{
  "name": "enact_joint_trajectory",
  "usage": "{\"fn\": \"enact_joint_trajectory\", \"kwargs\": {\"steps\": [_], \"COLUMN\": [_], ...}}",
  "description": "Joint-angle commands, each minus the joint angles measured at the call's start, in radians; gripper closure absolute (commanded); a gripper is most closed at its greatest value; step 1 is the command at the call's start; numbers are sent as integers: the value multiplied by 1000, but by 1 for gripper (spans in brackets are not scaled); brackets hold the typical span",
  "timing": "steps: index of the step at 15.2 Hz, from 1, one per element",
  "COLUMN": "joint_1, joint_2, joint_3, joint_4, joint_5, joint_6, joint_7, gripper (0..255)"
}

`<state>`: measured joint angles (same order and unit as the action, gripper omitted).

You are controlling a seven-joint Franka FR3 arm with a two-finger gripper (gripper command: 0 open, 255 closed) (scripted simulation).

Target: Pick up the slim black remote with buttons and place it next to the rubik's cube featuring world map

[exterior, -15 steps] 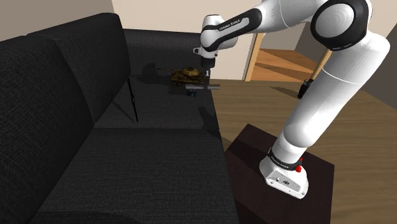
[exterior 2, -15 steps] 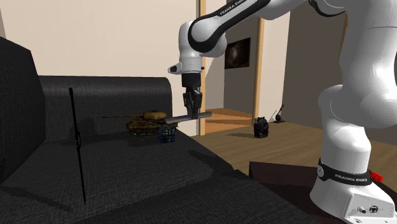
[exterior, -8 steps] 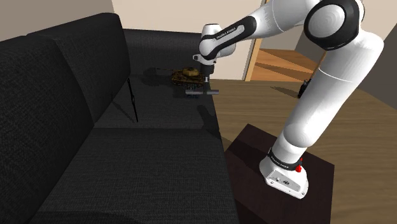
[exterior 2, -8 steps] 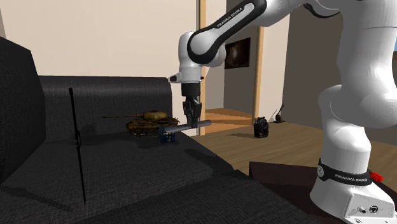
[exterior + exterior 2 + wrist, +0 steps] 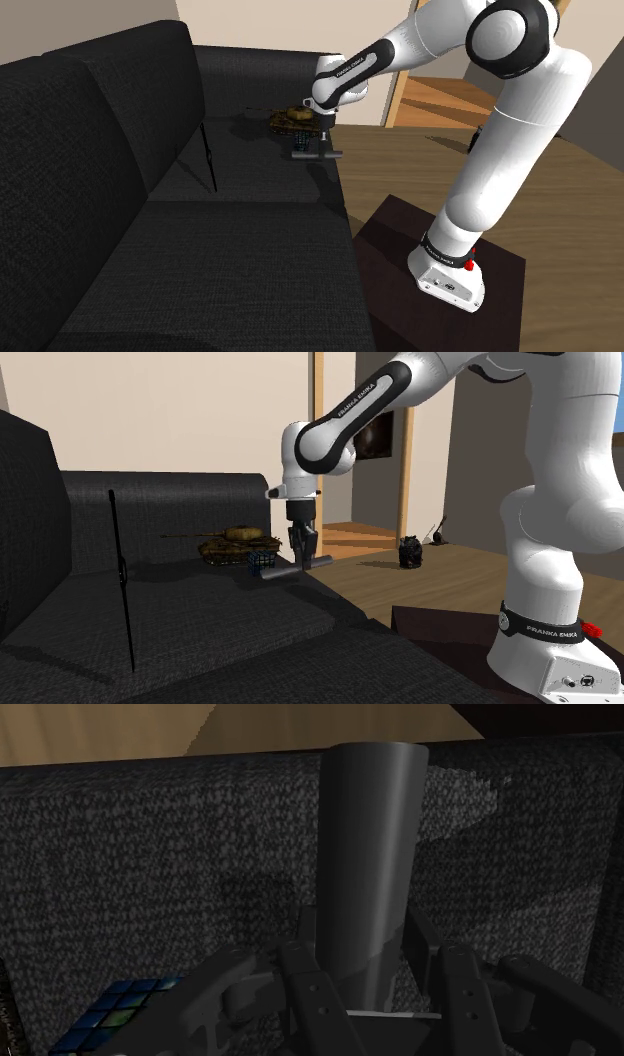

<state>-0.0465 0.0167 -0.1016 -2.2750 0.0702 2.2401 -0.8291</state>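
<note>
Evidently gripper [image 5: 302, 557] has descended over last second, fingers clamped on remote [image 5: 290, 569], which renders as grey bar. Remote now low over sofa seat [image 5: 200, 614], just beside cube [image 5: 262, 561]. Contact with cushion uncertain. Judgement: release due next.

Living room: black sofa [image 5: 150, 230], wood floor [image 5: 440, 577]

A plain dark grey remote [image 5: 365, 854] is clasped between the black fingers [image 5: 300, 984] of the gripper [image 5: 368, 992] and is seen stretching away over the coarse dark fabric of a sofa [image 5: 150, 854]. A cube [image 5: 115, 1014] with blue and green tiles is seen just beside the gripper. Wooden floor [image 5: 100, 729] is shown beyond the sofa's edge.
</note>
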Motion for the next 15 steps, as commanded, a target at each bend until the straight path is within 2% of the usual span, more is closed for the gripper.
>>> {"fn": "enact_joint_trajectory", "kwargs": {"steps": [1,8,9,14,15], "joint_1": [0,0,0,0,-1], "joint_2": [21,21,21,21,2], "joint_3": [0,0,0,0,-1], "joint_4": [-8,-8,-8,-8,7], "joint_5": [4,4,4,4,0], "joint_6": [29,29,29,29,-4], "joint_7": [-4,-4,-4,-4,-1], "gripper": [255,255,0,0,0]}}
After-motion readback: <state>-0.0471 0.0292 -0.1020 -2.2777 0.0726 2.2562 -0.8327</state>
